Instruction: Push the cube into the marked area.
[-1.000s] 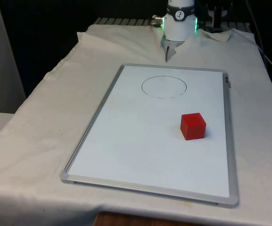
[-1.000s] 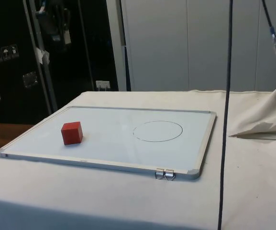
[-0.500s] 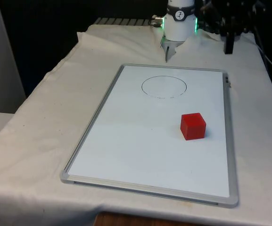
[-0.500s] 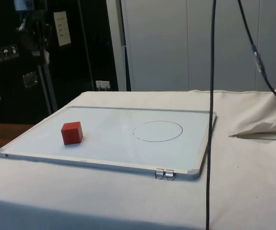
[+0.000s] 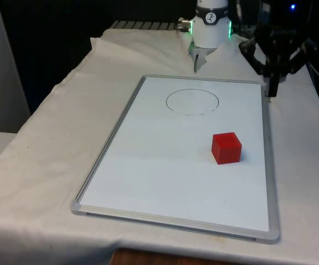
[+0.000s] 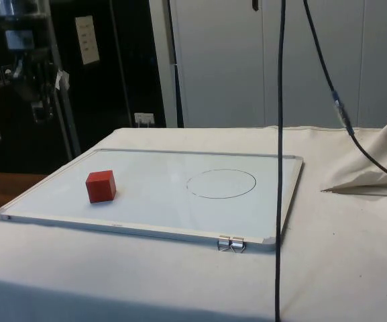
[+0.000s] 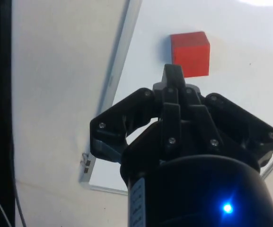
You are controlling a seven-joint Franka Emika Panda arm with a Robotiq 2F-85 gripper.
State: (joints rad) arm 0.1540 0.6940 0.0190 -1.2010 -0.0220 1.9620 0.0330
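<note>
A red cube (image 5: 226, 148) rests on the whiteboard (image 5: 165, 160), towards the front view's right. The marked area is a thin drawn circle (image 5: 192, 101) at the board's far end. My black gripper (image 5: 271, 91) hangs in the air high over the board's right side, apart from the cube. Its fingers are pressed together with nothing between them. The wrist view looks down past the shut gripper (image 7: 172, 72) to the cube (image 7: 189, 53) on the board (image 7: 250, 71). From the side, the gripper (image 6: 39, 114) hangs high to the left of the cube (image 6: 101, 186), and the circle (image 6: 220, 183) lies towards the board's right end.
The robot's white base (image 5: 210, 25) stands just past the board's far edge. A black cable (image 6: 280, 134) hangs down in front of the side view. A fold of white cloth (image 6: 374, 168) lies beside the board. Small clips (image 6: 231, 243) sit on the board's frame.
The gripper has come down and forward, high above the board's right side. The hanging cable has swung. The cube has not moved.
</note>
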